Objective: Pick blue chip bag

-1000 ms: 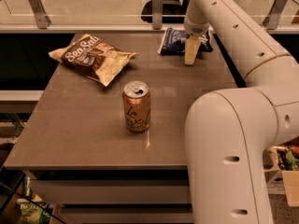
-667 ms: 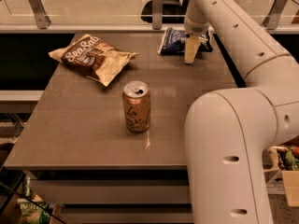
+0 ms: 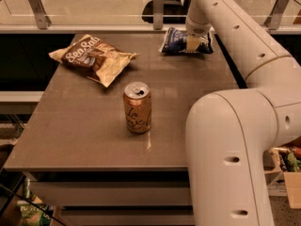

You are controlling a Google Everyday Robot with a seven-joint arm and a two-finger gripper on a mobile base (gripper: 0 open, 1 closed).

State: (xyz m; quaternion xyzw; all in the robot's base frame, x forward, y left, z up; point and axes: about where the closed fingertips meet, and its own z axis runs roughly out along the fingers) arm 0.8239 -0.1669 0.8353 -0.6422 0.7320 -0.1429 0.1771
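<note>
The blue chip bag [image 3: 175, 41] is small, dark blue with white edges, and lies flat at the far right of the brown table [image 3: 84, 126]. My gripper [image 3: 193, 43] reaches down from the white arm [image 3: 225, 22] and sits on the right half of the bag, covering its middle. The bag's right end shows just past the gripper.
A brown-and-tan "Sea Salt" bag [image 3: 91, 58] lies at the far left. An orange drink can [image 3: 137, 107] stands upright near the table's middle. A glass railing with metal posts [image 3: 37, 6] runs behind the table. My white arm base [image 3: 235, 164] fills the near right.
My gripper has shifted a little farther onto the blue chip bag. The bag, the can and the Sea Salt bag have not moved.
</note>
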